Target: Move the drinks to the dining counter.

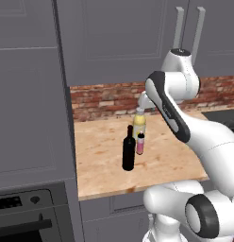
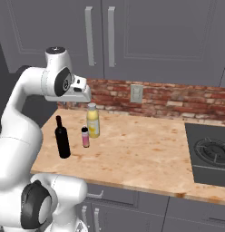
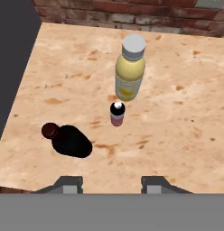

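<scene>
Three drinks stand close together on a wood counter (image 2: 141, 149) with a brick backsplash. The tall black wine bottle (image 1: 129, 151) (image 2: 62, 138) (image 3: 68, 140) is nearest the front edge. The small pink bottle (image 1: 140, 143) (image 2: 85, 137) (image 3: 117, 113) is in the middle. Behind it stands the yellow bottle (image 1: 139, 123) (image 2: 92, 120) (image 3: 130, 72) with a pale cap. My gripper (image 3: 111, 182) (image 2: 84, 97) hovers above them, pointing down, open with nothing between its fingers. The dining counter is out of view.
A tall grey cabinet (image 1: 29, 94) with an oven (image 1: 24, 212) walls off the counter's left end. A dark stovetop (image 2: 209, 154) lies at the right. Grey wall cabinets (image 2: 132, 36) hang overhead. Bare wood lies between the bottles and the stovetop.
</scene>
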Available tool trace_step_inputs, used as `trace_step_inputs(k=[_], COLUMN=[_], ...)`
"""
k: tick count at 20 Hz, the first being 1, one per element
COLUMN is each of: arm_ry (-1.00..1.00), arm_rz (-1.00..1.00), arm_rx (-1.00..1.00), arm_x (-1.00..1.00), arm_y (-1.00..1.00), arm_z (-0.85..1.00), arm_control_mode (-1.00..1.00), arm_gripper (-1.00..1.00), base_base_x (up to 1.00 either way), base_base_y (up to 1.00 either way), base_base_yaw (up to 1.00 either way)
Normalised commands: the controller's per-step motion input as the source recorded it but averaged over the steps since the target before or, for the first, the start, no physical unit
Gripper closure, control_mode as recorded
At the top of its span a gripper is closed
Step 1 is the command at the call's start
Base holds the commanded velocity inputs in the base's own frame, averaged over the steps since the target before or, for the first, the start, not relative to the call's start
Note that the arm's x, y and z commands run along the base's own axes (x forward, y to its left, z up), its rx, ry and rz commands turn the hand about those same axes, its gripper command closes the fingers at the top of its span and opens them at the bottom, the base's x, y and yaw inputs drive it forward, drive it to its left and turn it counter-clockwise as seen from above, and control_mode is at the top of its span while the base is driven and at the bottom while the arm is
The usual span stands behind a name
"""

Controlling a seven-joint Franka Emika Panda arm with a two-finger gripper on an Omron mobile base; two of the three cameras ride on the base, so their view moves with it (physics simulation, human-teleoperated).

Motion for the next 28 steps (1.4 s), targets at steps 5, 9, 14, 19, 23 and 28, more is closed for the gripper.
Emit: trace_step_inputs(k=[5,9,14,19,23,28], arm_ry=[-0.08,-0.06,0.00,0.00,0.00,0.00], arm_rz=[0.02,0.03,0.04,0.05,0.07,0.07], arm_rx=[0.00,0.01,0.01,0.00,0.00,0.00], arm_x=[-0.40,-0.61,-0.42,-0.09,0.00,0.00], arm_y=[0.13,0.34,0.37,0.20,0.13,0.05], arm_z=[0.00,-0.02,-0.08,-0.21,-0.22,-0.17], arm_control_mode=[-1.00,-1.00,-1.00,-1.00,-1.00,-1.00], arm_gripper=[-1.00,-1.00,-1.00,-1.00,-1.00,-1.00], base_base_x=[0.00,0.00,0.00,0.00,0.00,0.00], base_base_y=[0.00,0.00,0.00,0.00,0.00,0.00], base_base_yaw=[0.00,0.00,0.00,0.00,0.00,0.00])
